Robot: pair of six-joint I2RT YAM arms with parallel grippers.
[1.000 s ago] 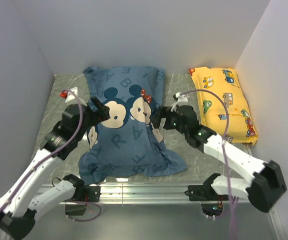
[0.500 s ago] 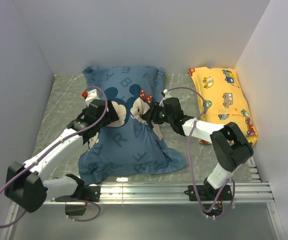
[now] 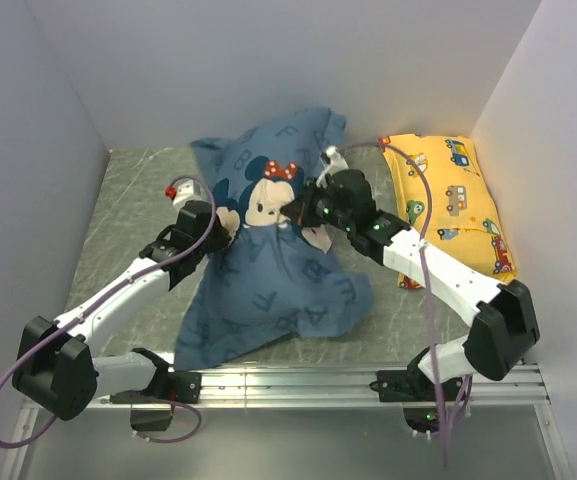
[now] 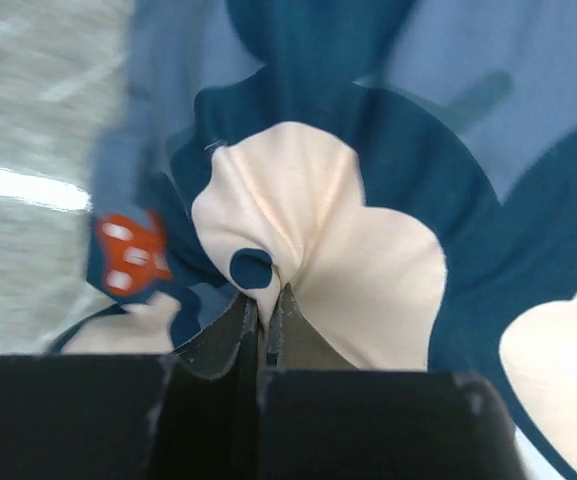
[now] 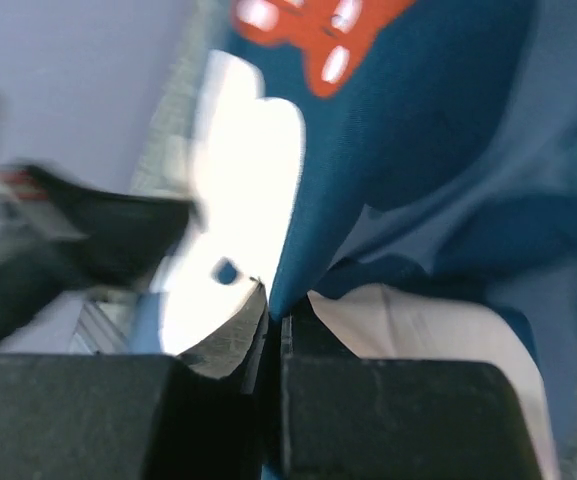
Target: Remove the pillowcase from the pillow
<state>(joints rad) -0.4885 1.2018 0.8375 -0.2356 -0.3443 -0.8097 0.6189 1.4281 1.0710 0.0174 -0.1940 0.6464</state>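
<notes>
Left arm (image 3: 118,296), right arm (image 3: 443,278): white tube links, black joint housings. Purple cable (image 3: 431,320) trails along each. Red cap (image 3: 171,189) at left wrist; green lights (image 3: 324,212) on right wrist. Left gripper (image 4: 263,298), right gripper (image 5: 274,308): matte black, blocky.

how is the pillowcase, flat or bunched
Bunched: the pillowcase peaks where the left end effector and right end effector pinch its folds.
</notes>
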